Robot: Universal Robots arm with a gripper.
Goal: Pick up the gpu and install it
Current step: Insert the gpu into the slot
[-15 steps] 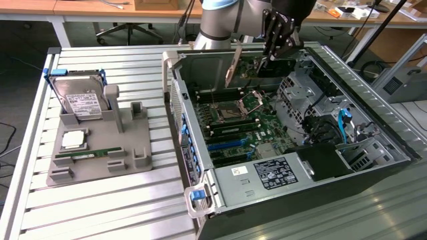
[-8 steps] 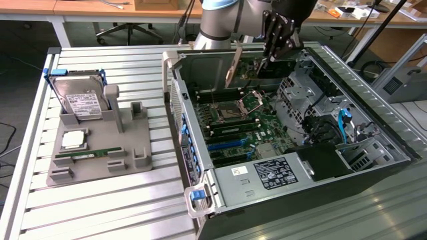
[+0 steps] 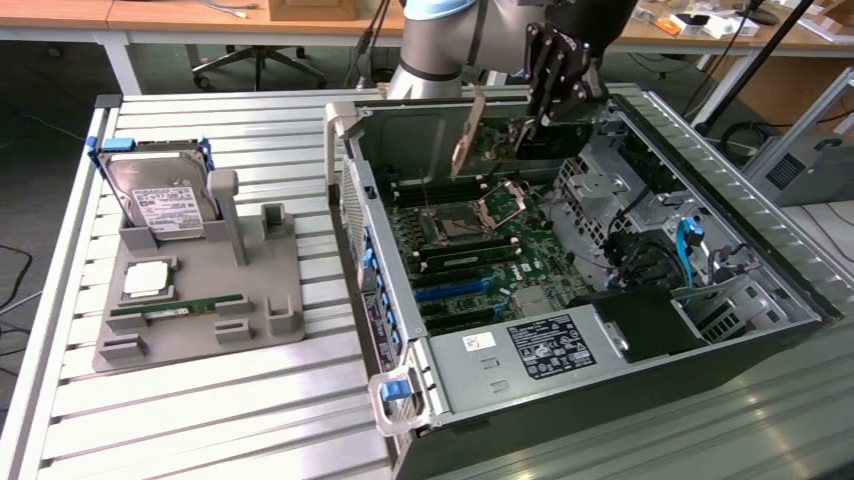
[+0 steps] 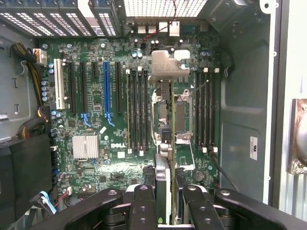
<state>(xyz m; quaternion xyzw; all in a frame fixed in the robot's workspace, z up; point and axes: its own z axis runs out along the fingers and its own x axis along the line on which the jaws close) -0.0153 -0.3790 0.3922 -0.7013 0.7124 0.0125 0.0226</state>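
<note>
You have the gpu, a thin dark expansion card seen edge-on, pinched between the black metal fingers of the gripper, which press on both its faces. Its silver metal end bracket sits at the end away from the fingers. Behind the card lies the green motherboard inside the grey steel case, and the card's edge crosses the metal-framed processor socket. Beside the socket run black memory slots, then a long blue expansion slot, black expansion slots and a white slot. A small ribbed silver heatsink sits near the blue slot.
</note>
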